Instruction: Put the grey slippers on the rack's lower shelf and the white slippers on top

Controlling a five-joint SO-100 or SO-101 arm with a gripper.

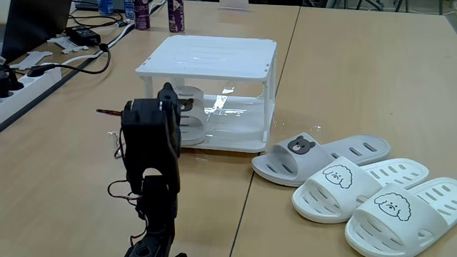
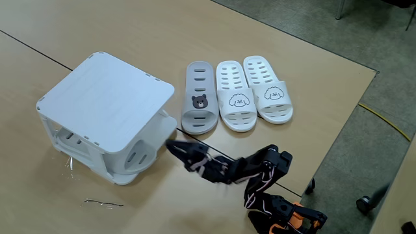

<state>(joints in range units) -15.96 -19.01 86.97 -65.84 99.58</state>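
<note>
1. While one grey slipper (image 1: 187,114) already sits on the lower shelf (image 1: 239,125) of the rack (image 2: 104,97), we judge the task about a quarter done — the top (image 1: 211,53) is bare.
2. We count two grey slippers: the one inside the rack and another grey slipper (image 2: 199,99) on the desk (image 1: 343,64), just beside the rack's corner.
3. We count two white slippers (image 2: 252,93), side by side on the desk next to that grey one, untouched.
4. We count one rack with two boards.
5. Our claw (image 2: 177,147) points at the rack's open side near the shelved slipper; it looks narrow and seems to hold nothing, though we cannot tell for sure.
6. Left to do, as we judge it — the second grey slipper below, both white ones on top.
</note>
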